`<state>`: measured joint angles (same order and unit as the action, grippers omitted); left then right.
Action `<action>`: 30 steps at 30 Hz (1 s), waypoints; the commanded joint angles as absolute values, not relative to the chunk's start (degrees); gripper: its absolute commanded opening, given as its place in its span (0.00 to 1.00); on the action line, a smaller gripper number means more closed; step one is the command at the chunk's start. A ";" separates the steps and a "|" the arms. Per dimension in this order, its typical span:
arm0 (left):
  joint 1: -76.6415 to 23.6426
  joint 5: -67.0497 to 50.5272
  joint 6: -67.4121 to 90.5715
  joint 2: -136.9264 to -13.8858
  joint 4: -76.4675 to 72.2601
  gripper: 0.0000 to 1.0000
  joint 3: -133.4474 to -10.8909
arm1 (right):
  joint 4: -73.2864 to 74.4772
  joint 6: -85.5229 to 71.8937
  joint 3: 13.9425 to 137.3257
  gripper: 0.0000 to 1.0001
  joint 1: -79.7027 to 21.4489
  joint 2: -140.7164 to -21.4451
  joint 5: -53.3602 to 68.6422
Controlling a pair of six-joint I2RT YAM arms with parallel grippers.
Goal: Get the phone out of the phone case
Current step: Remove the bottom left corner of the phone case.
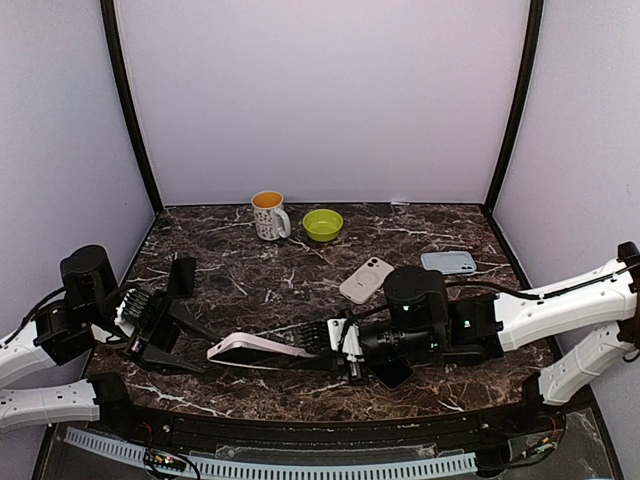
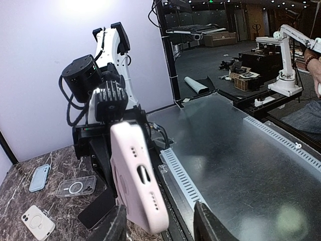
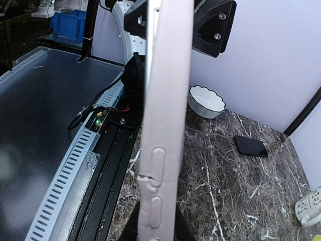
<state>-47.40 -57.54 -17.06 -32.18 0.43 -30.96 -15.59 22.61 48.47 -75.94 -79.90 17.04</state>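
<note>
A pale pink phone case [image 1: 255, 347] hangs level above the table's near edge. My right gripper [image 1: 345, 350] is shut on its right end. In the right wrist view the case [image 3: 165, 100] runs straight up from my right gripper [image 3: 158, 236], side buttons facing me. Whether the phone sits inside does not show. My left gripper [image 1: 160, 325] is open at the case's free left end. In the left wrist view that end [image 2: 138, 181], with its port cut-outs, lies between the left gripper's [image 2: 163, 223] fingers, close to the left finger [image 2: 118, 226] and well apart from the right one.
A black slab like a bare phone [image 1: 392, 374] lies flat under my right gripper. A white case [image 1: 366, 279], a blue case [image 1: 448, 262] and a clear case [image 2: 76, 187] lie on the marble. A spotted mug [image 1: 268, 215] and green bowl [image 1: 322, 224] stand at the back. A white bowl [image 3: 205, 100] stands by the wall.
</note>
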 commanded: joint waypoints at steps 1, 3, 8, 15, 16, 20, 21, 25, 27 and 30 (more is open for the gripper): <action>-47.11 -58.69 -16.79 -32.04 -0.32 0.46 -30.78 | -21.17 22.26 51.81 0.00 -75.41 -79.97 18.72; -47.11 -58.55 -16.77 -32.18 -0.30 0.44 -30.73 | -21.39 22.24 51.83 0.00 -75.37 -80.23 18.93; -47.06 -58.12 -16.87 -32.79 -0.34 0.37 -30.50 | -21.42 22.41 52.20 0.00 -75.39 -80.65 19.46; -47.10 -58.46 -17.17 -33.91 -0.29 0.30 -30.63 | -21.18 22.97 52.80 0.00 -75.32 -80.77 20.12; -47.09 -58.50 -17.26 -34.03 -0.32 0.30 -30.60 | -21.18 23.02 52.82 0.00 -75.31 -80.76 20.13; -47.04 -58.94 -17.59 -34.41 -0.32 0.25 -30.74 | -20.90 23.67 52.82 0.00 -75.32 -80.79 20.42; -47.09 -59.16 -17.76 -34.49 0.41 0.23 -30.84 | -20.51 24.06 52.87 0.00 -75.32 -80.85 20.66; -47.05 -60.28 -18.93 -35.17 2.97 0.20 -31.88 | -18.73 26.60 52.92 0.00 -75.32 -80.94 21.61; -47.10 -61.13 -20.00 -35.74 4.93 0.19 -32.69 | -17.90 28.46 52.89 0.00 -75.26 -80.94 21.66; -47.06 -62.95 -21.77 -36.85 8.23 0.18 -33.80 | -17.04 31.08 52.69 0.00 -75.32 -80.87 21.53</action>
